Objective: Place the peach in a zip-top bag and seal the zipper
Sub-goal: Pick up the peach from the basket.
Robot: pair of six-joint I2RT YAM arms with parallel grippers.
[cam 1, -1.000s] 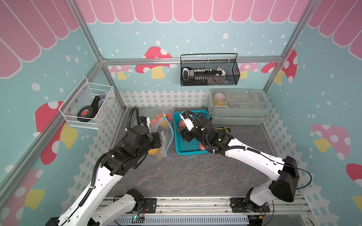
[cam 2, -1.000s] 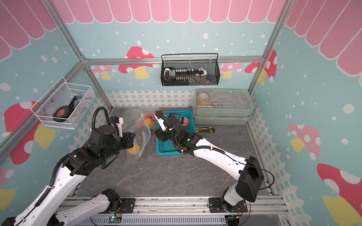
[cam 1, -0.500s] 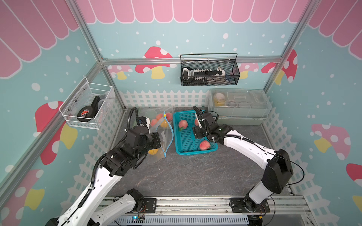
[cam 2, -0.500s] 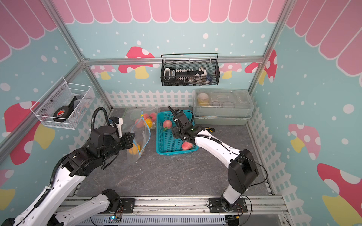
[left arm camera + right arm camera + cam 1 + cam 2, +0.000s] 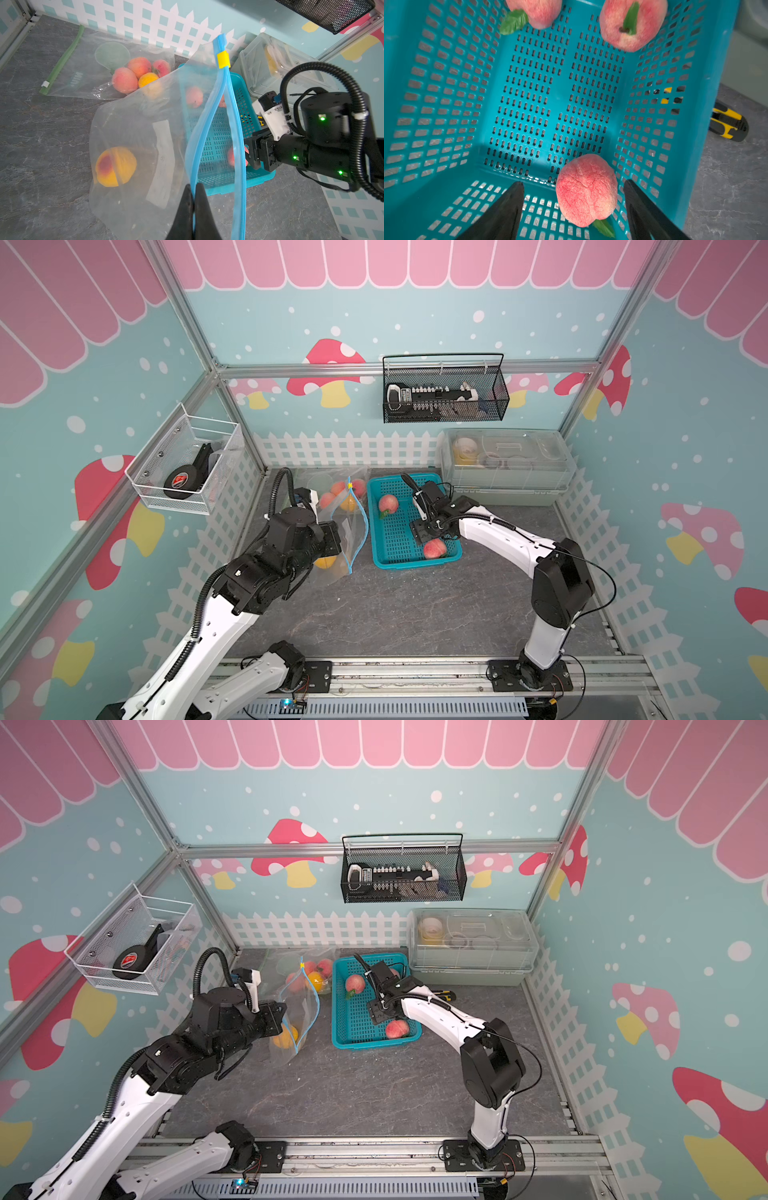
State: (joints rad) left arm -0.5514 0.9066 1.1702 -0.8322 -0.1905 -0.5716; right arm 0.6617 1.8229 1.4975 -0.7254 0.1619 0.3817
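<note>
With the right claw (image 5: pixel 572 184) spread wide over the peach (image 5: pixel 586 191) in a corner of the teal basket (image 5: pixel 446 104), it probably needed centring and lowering before a gentle squeeze, while the left claw (image 5: pixel 194 187), pinching the zip-top bag (image 5: pixel 135 128) by its blue rim, held the mouth agape.

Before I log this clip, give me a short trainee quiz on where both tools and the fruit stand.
1. True or false: the left tool is shut on the blue-zipper bag's rim.
2. How many peaches lie in the teal basket? A one, B three, C five.
3. Fill in: the right tool straddles the near peach with jaws ___.
Key: 1 true; 2 B, counted in the right wrist view; 3 open.
</note>
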